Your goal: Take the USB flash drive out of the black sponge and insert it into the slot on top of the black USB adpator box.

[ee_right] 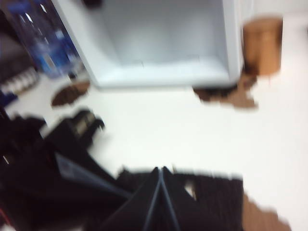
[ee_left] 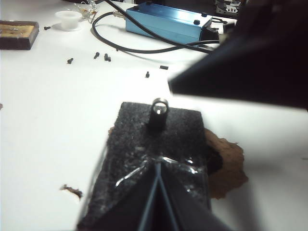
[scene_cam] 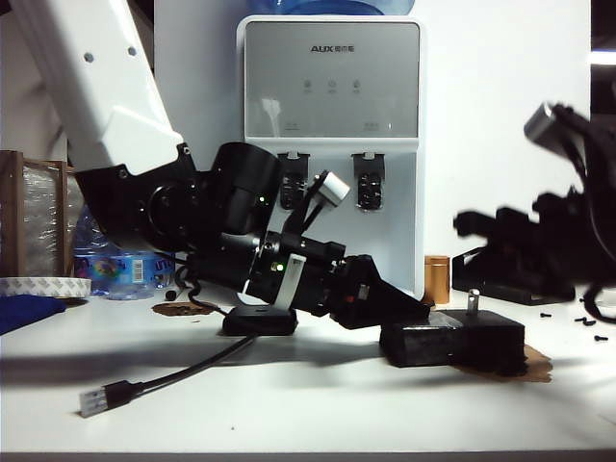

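left gripper (ee_left: 159, 202) pressing crumbly black sponge (ee_left: 178, 139); right gripper (ee_right: 160, 202) fingers together.

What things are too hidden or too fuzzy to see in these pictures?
- Slot on the flat black adaptor box: the exterior view shows it edge-on, under the left arm.
- Slim silver flash drive: lower part sunk in the black foam sponge.
- Right wrist view: blurred; shut right gripper above the sponge, drive not found.
- Left gripper, shut at the sponge's end: touching unclear.
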Available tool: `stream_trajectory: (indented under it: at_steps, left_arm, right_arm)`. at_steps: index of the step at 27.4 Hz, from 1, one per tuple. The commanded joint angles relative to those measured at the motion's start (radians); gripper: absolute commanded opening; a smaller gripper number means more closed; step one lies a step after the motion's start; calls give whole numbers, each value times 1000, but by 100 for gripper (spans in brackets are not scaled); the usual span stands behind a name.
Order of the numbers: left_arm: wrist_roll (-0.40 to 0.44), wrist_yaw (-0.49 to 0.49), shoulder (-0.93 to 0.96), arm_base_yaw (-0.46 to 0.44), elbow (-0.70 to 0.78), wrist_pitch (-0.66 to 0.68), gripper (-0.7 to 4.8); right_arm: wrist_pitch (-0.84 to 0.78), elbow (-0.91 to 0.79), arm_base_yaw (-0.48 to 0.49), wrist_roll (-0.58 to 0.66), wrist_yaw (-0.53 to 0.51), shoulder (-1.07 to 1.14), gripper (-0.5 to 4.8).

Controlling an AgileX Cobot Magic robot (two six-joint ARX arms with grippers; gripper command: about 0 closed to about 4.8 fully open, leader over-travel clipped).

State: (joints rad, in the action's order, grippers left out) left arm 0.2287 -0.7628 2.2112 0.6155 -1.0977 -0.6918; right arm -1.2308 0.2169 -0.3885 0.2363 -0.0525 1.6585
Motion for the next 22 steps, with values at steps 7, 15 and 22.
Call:
stream_trajectory:
  at_steps: [7, 15, 22]
  left_arm:
    - [6, 23, 12, -2, 6, 47, -5]
    - [6, 23, 12, -2, 6, 47, -5]
    - [6, 23, 12, -3, 6, 47, -5]
  right_arm:
    - [-143, 0, -2, 52, -47, -108, -2]
    - [-136, 4, 14, 51, -45, -316, -2]
    - [171, 90, 17, -17, -44, -466, -2]
